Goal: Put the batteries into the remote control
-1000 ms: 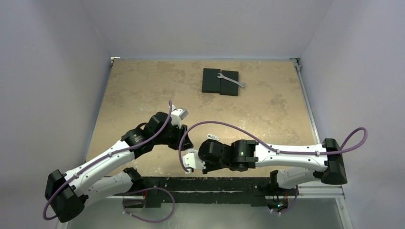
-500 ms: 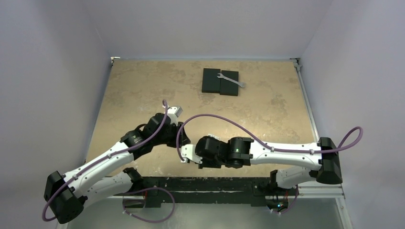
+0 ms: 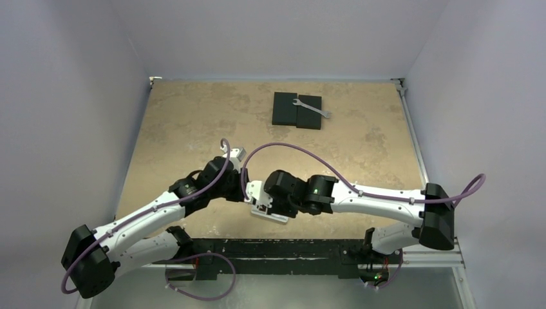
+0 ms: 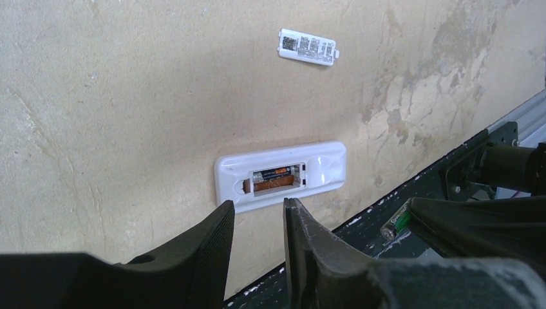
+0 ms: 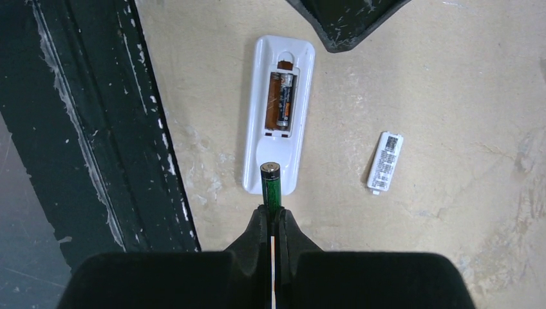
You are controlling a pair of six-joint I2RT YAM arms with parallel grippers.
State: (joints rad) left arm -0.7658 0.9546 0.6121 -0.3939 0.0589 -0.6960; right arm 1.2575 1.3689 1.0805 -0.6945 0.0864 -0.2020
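The white remote control (image 5: 278, 116) lies back up near the table's front edge, its battery recess uncovered. One battery (image 5: 284, 100) lies in the recess beside a bare slot. My right gripper (image 5: 271, 211) is shut on a second, green battery (image 5: 271, 187), which points forward just above the remote's near end. In the left wrist view the remote (image 4: 322, 168) lies just beyond my left gripper (image 4: 257, 212), which is open with nothing between its fingers. The held battery (image 4: 398, 224) shows at the right of that view.
The small white battery cover (image 5: 385, 161) lies on the table beside the remote. Two black flat blocks (image 3: 296, 110) with a silver wrench (image 3: 313, 109) on them sit at the far side. A black rail (image 5: 96, 129) runs along the table's near edge.
My right arm has shifted slightly left and away from the rail, holding the battery over the remote and hiding the cover in the top view. My left gripper has drawn back slightly.
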